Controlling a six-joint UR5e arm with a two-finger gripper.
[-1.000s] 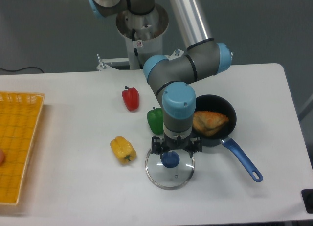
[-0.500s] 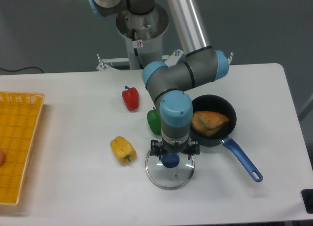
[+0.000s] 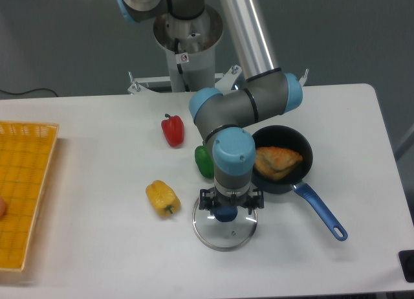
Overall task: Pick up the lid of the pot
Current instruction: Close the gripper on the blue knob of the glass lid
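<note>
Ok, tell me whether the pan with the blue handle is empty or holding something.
Holding something: a brown item lies inside the black pan, with dark pan surface visible around it.

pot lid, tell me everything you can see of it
The pot lid is round, apparently clear glass, with a thin metallic-looking rim, a blue knob and a small spot, perhaps a vent. It lies knob up on the table. The gripper is open above it; whether the jaws touch it, I cannot tell.
</note>
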